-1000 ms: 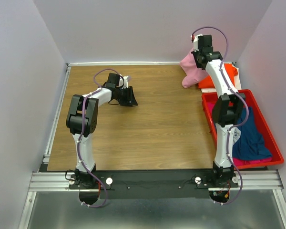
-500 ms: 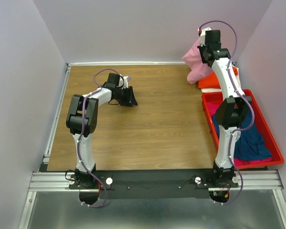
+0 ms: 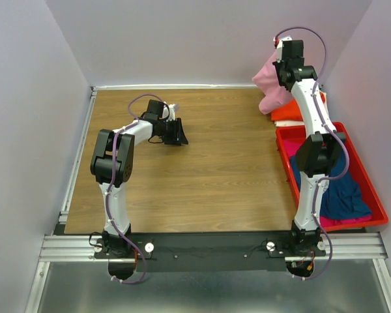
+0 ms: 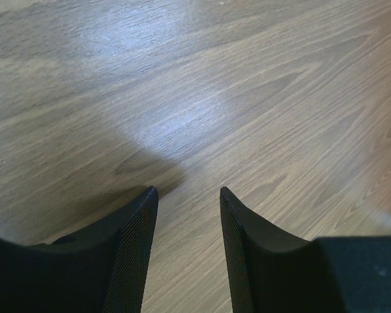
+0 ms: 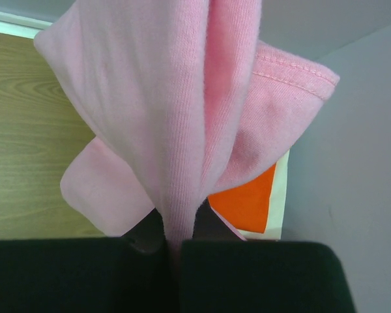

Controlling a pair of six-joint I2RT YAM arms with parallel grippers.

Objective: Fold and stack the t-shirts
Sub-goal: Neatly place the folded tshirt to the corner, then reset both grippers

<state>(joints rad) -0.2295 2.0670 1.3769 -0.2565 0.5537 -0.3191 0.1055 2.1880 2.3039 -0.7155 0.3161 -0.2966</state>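
Since the earlier frame, the right arm (image 3: pixel 311 124) has risen and reached further toward the back wall, carrying the pink t-shirt (image 3: pixel 268 85) higher above the far right corner. The left arm has not moved.

The table (image 3: pixel 202 169) offers open wood across its middle for folding. The red bin (image 3: pixel 378 212) sits at the right edge and contains the navy t-shirt (image 3: pixel 342 192) with the magenta t-shirt (image 3: pixel 342 223) under it. The orange t-shirt (image 3: pixel 285 112) lies on the table behind the bin, below the hanging pink one.

The pink t-shirt hangs in loose vertical folds, so it is judged light, soft and limp. It will not hold a shape unsupported and must be spread flat before folding. Grasp it at a hem or shoulder seam, where the doubled fabric resists slipping.

The right gripper (image 5: pixel 176 225) is clamped tight on a bunched fold of the pink t-shirt. The left gripper (image 4: pixel 189 195) hovers low over bare wood, jaws about half apart, holding nothing.
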